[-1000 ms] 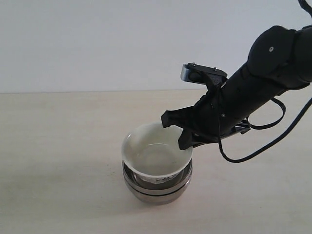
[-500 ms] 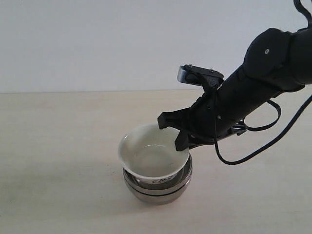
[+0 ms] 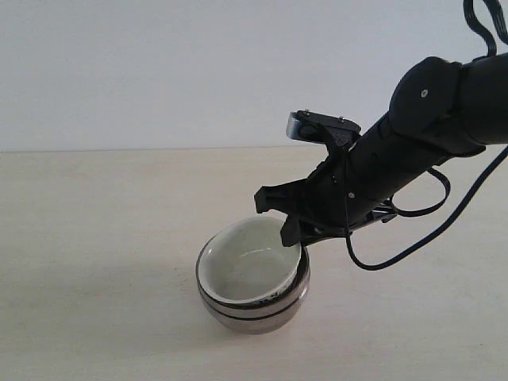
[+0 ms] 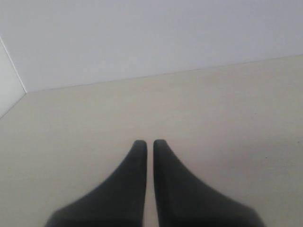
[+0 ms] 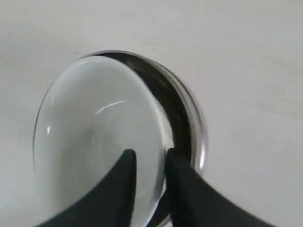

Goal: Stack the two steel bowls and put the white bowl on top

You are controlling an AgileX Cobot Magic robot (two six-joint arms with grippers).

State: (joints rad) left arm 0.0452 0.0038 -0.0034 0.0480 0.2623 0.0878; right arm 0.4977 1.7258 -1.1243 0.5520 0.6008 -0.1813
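The two steel bowls [image 3: 255, 309] stand nested as one stack on the table, showing as a shiny rim [image 5: 196, 124] in the right wrist view. The white bowl [image 3: 248, 265] sits inside them, tilted, its far side higher. My right gripper [image 3: 290, 232] is opening on the white bowl's [image 5: 94, 137] rim, one finger inside the bowl and one outside between it and the steel rim. My left gripper [image 4: 147, 143] is shut and holds nothing, above bare table; it does not appear in the exterior view.
The pale wooden table [image 3: 95, 238] runs back to a plain white wall [image 3: 159, 71]. The right arm's black cable [image 3: 413, 238] loops down beside the arm, right of the bowls.
The right gripper has lowered the white bowl down into the steel bowls. The bowl's floral mark is now hidden below the steel rim. The arm shifted slightly left.
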